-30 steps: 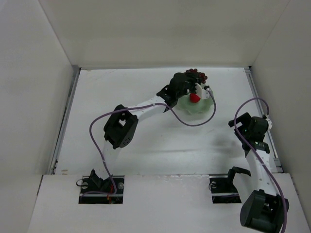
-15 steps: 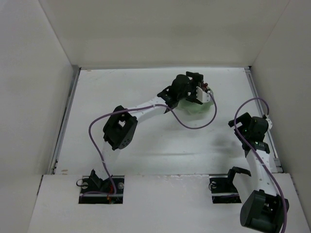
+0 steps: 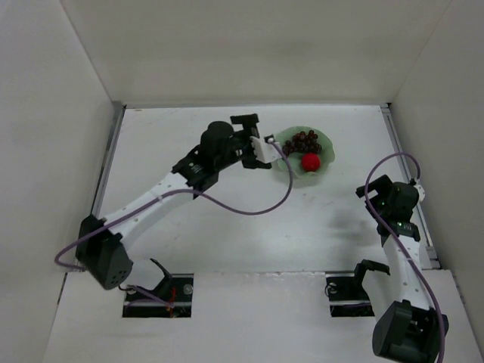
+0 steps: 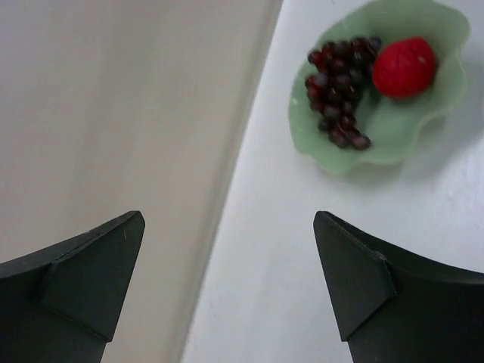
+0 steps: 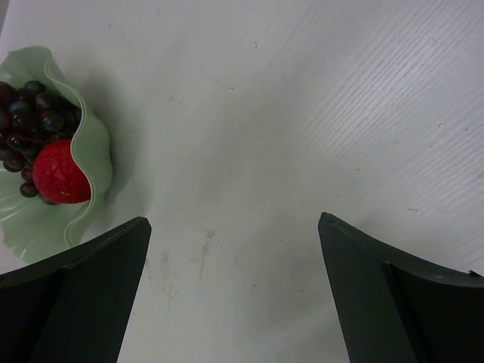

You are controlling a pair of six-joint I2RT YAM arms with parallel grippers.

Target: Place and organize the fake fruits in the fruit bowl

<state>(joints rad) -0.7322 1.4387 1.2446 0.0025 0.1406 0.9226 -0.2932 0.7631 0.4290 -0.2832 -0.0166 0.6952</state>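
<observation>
Since the half-second-old overhead view the left arm has drawn back leftward off the bowl, and the bunch of grapes (image 3: 302, 141), which a second ago hung at the far rim in its grasp, now lies inside. It rests in the far-left half of the pale green bowl (image 3: 292, 171), touching the red fruit (image 3: 310, 162), which sits in the nearer right half. In the left wrist view the bunch's long axis runs roughly from the far rim toward the bowl's near-left edge, its tail close to the scalloped lip but not over it. Both fruits look settled in the bowl, so the placing seems done, and what remains, if anything, is a nudge to tidy them. The left gripper (image 3: 263, 144) hovers just beside the bowl's left rim with its jaws spread wide and nothing between them. From its fingers the bowl lies ahead and to the right, so any further touch would need it to swing right and forward again. The right gripper (image 3: 387, 198) is well apart, near the right edge of the table (image 3: 249, 242); it too is wide open and empty, and it sees the bowl off to its left. The left arm is clearly the nearer one. A white wall (image 4: 113, 98) fills the left of the left wrist view.
</observation>
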